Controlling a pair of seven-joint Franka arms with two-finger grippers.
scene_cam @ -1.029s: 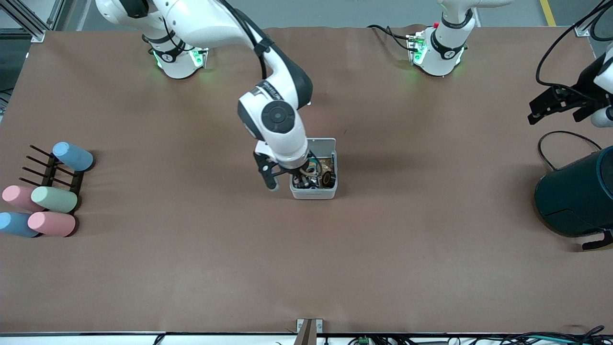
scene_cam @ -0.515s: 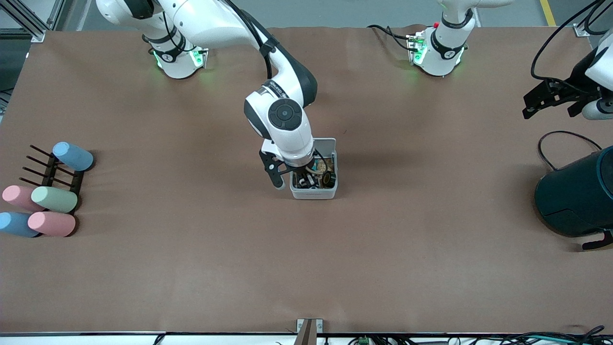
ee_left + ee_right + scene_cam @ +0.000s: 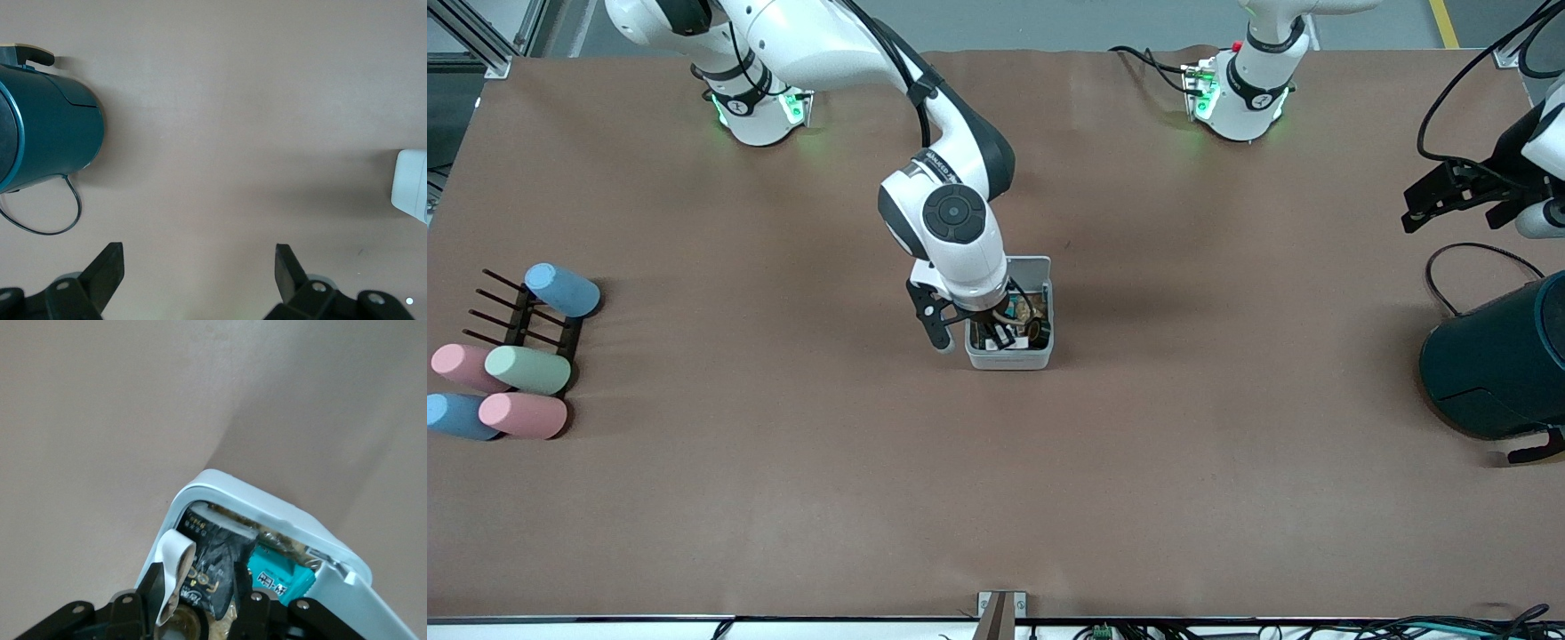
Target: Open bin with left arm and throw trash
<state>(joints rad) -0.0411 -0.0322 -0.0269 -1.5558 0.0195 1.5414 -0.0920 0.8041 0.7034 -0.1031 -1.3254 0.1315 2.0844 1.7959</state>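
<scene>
The white bin (image 3: 1010, 359) stands mid-table with its top open. Inside lie a small black tape roll (image 3: 1037, 333) and other scraps. My right gripper (image 3: 999, 325) is down in the bin's mouth. In the right wrist view it (image 3: 198, 587) is opening around the crumpled black wrapper with a white edge (image 3: 210, 570), just inside the bin's rim (image 3: 267, 500). I cannot make out the rubber band. My left gripper (image 3: 1414, 209) hangs open and empty over the table at the left arm's end, its fingers wide apart (image 3: 200, 260). The bin's corner (image 3: 410, 183) shows there.
A large dark teal cylindrical container (image 3: 1498, 360) with a black cable lies at the left arm's end, also in the left wrist view (image 3: 47, 127). Several pastel cylinders (image 3: 525, 369) and a dark rack (image 3: 516, 316) sit at the right arm's end. A teal packet (image 3: 273, 577) lies in the bin.
My right gripper has opened in the bin's mouth. My left gripper rose a little, then came back down.
</scene>
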